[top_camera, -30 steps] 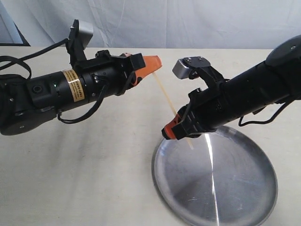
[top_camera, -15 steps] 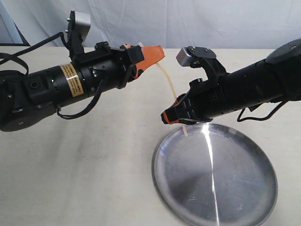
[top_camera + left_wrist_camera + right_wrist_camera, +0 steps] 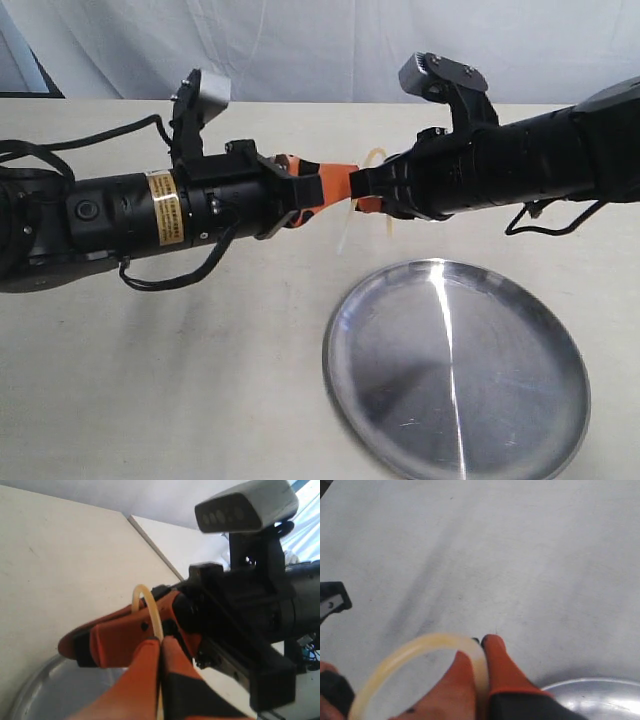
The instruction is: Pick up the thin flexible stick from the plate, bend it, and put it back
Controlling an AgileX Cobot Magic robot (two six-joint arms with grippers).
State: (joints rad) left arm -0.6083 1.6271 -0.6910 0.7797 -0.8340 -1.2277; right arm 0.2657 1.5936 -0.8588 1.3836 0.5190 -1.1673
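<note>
1. The table [image 3: 150,380] is viewed obliquely from above, at middle distance.
2. The left gripper [image 3: 161,642] and right gripper [image 3: 479,649] are looked along from very near.
3. The stick [image 3: 372,153] and the plate [image 3: 400,400] are shared by all views.

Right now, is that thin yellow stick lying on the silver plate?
No, the stick is bent into an arch in the air, pinched between the left tool and the right tool, off the plate.
</note>
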